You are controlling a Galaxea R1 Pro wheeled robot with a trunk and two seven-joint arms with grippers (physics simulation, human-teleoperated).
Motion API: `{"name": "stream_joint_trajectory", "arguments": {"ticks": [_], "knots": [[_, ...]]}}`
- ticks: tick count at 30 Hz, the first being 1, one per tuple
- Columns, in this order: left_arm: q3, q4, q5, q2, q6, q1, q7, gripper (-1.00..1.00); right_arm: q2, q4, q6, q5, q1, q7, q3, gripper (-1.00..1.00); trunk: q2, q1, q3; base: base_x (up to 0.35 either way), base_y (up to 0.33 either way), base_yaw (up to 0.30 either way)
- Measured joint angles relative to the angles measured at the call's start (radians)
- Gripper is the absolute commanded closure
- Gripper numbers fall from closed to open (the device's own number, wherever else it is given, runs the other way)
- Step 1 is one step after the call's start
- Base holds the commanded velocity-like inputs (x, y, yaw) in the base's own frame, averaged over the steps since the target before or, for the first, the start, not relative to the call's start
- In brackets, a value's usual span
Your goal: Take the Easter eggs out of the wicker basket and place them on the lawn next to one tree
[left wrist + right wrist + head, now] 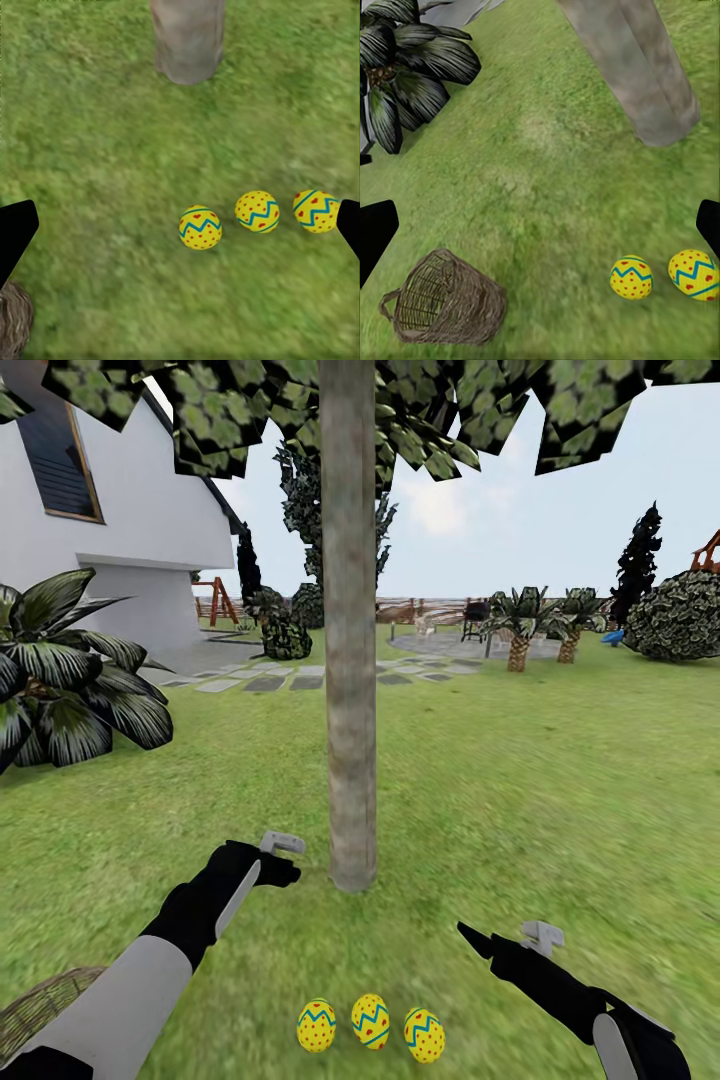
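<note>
Lying by the tree [349, 660] — three Easter eggs [371, 1021], unlabelled, no writing

A white house [110, 530] with a dark window [60, 460] stands at the left. A dark-fronded plant [60, 680] spreads beside it. Grey paving slabs [290, 678] cross toward a round paved patch [450, 643]. Two short palms [540, 625] sit near it, a rounded shrub [685, 615] and a black conifer [637, 565] far right.
</note>
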Motion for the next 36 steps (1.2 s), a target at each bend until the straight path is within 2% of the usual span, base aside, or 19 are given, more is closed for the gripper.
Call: {"name": "stream_joint_trajectory", "arguments": {"ticks": [9, 14, 15, 18, 20, 24, 29, 32, 36], "knots": [[0.001, 0.009, 0.001, 0.002, -0.003, 0.0, 0.003, -1.0, 0.002, 0.0, -0.002, 0.002, 0.002, -0.015, 0.002, -1.0, 0.063, -0.035, 0.028, 0.0, 0.0, 0.0], [0.001, 0.087, 0.001, 0.008, -0.052, 0.002, 0.003, -1.0, 0.004, 0.0, -0.003, 0.003, 0.008, -0.1, 0.003, -1.0, 0.098, -0.054, 0.044, 0.0, 0.0, 0.0], [0.001, 0.125, 0.0, 0.009, -0.076, 0.002, 0.003, -1.0, 0.005, 0.0, -0.003, 0.003, 0.009, -0.133, 0.004, -1.0, 0.105, -0.058, 0.046, 0.0, 0.0, 0.0], [0.002, 0.196, 0.0, 0.01, -0.125, 0.003, 0.002, -1.0, 0.007, 0.0, -0.004, 0.002, 0.015, -0.172, 0.004, -1.0, 0.125, -0.069, 0.055, 0.0, 0.0, 0.0], [0.003, 0.314, -0.001, 0.01, -0.217, 0.005, 0.003, -1.0, 0.008, 0.012, -0.005, 0.003, 0.034, -0.208, 0.005, -1.0, 0.139, -0.077, 0.061, 0.0, 0.0, 0.0], [0.001, 0.48, 0.0, 0.011, -0.35, 0.008, 0.005, -1.0, 0.01, 0.066, -0.008, 0.002, 0.047, -0.277, 0.009, -1.0, 0.167, -0.092, 0.073, 0.0, 0.0, 0.0], [0.001, 0.56, 0.0, 0.011, -0.44, 0.012, 0.007, -1.0, 0.01, 0.166, -0.04, 0.002, 0.051, -0.317, 0.01, -1.0, 0.167, -0.092, 0.074, 0.0, 0.0, 0.0], [0.0, 0.581, 0.0, 0.012, -0.489, 0.042, 0.008, -1.0, 0.009, 0.256, -0.106, 0.004, 0.053, -0.326, 0.01, -1.0, 0.167, -0.092, 0.073, 0.0, 0.0, 0.0], [0.0, 0.589, -0.001, 0.012, -0.53, 0.085, 0.008, -1.0, 0.008, 0.339, -0.145, 0.004, 0.064, -0.33, 0.01, -1.0, 0.167, -0.092, 0.074, 0.0, 0.0, 0.0]]}}
